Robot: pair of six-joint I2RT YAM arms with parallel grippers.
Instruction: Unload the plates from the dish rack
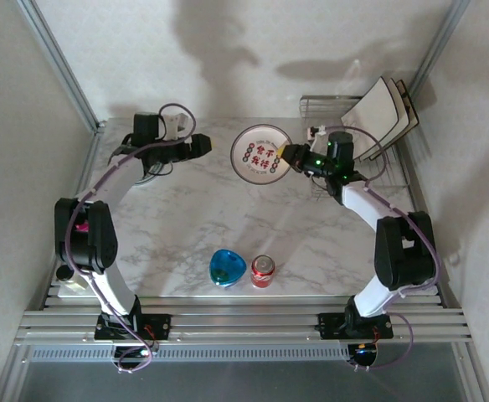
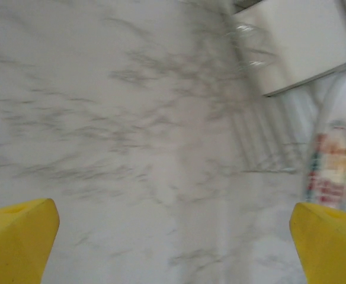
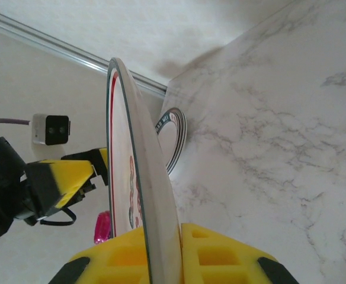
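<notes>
My right gripper is shut on the rim of a round white plate with red marks, held above the back middle of the table. In the right wrist view that plate stands edge-on between the yellow fingers. Another round plate lies flat on the marble beyond it, under the left arm. The dish rack stands at the back right with square cream plates leaning in it. My left gripper hangs open and holds nothing, its yellow fingertips wide apart over bare marble.
A glossy blue bowl and a red can stand near the front middle. Walls close the table on the left, back and right. The left wrist view catches a square plate and rack wires at its right.
</notes>
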